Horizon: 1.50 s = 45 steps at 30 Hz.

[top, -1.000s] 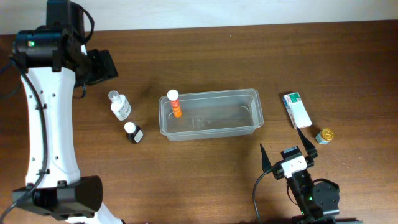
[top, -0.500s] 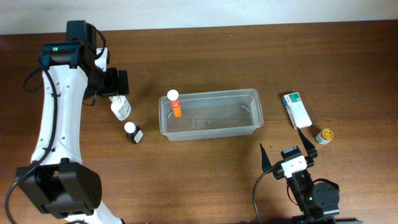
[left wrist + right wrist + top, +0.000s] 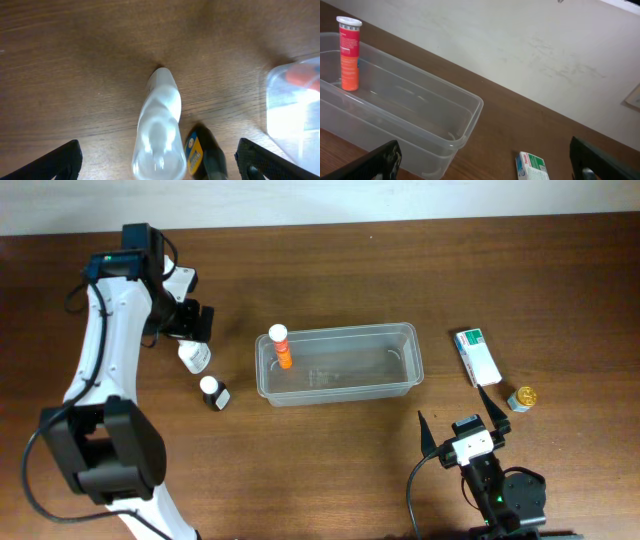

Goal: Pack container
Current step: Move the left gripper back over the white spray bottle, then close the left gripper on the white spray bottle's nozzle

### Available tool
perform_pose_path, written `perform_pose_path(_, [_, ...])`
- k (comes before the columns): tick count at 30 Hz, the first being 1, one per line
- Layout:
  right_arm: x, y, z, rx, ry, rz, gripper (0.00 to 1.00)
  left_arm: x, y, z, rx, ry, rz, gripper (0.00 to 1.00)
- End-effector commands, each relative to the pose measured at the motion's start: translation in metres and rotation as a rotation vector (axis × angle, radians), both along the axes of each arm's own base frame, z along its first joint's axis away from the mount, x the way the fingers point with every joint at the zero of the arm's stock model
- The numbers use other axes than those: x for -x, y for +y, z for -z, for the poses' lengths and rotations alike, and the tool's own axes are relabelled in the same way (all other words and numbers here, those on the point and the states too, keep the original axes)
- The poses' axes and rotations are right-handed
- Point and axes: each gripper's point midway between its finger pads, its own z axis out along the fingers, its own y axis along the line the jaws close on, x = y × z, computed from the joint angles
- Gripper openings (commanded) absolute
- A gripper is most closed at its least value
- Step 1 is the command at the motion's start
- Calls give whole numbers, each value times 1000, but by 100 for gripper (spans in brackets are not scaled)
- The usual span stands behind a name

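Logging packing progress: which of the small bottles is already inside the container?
The orange tube with the white cap, standing at the left end of the container. The clear bottle and the dark bottle stand outside, left of it.

Even light, blurry left-wrist close-up.

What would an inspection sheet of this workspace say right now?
Surface: brown wooden table.
Job's things: clear container, holding one upright orange tube.
Clutter: clear bottle and dark bottle left of the container; carton and gold-capped jar to its right.
Grippers: left gripper open over the clear bottle, not gripping; right gripper open, holding nothing.
Cables: black cables run along both arms.
Surroundings: pale wall behind the table.
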Motion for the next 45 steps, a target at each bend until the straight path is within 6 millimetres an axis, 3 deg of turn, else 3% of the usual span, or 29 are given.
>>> perform_pose_path(1, [0,-3,2,-8,7,14,98,0,-1,24,13,55,37,98])
perform_pose_path(17, [0,-3,2,-8,7,14,98,3,-1,65,17,155,61,89])
perform_pose_path(22, [0,-3,2,-8,7,14,98,2,-1,65,17,151,61,74])
perform_pose_path(25, [0,-3,2,-8,7,14,98,2,-1,65,17,151,60,73])
perform_pose_path(37, [0,-3,2,-8,7,14,98,1,-1,65,16,147,59,44])
perform_pose_path(45, [0,-3,2,-8,7,14,99,0,-1,65,19,144,29,38])
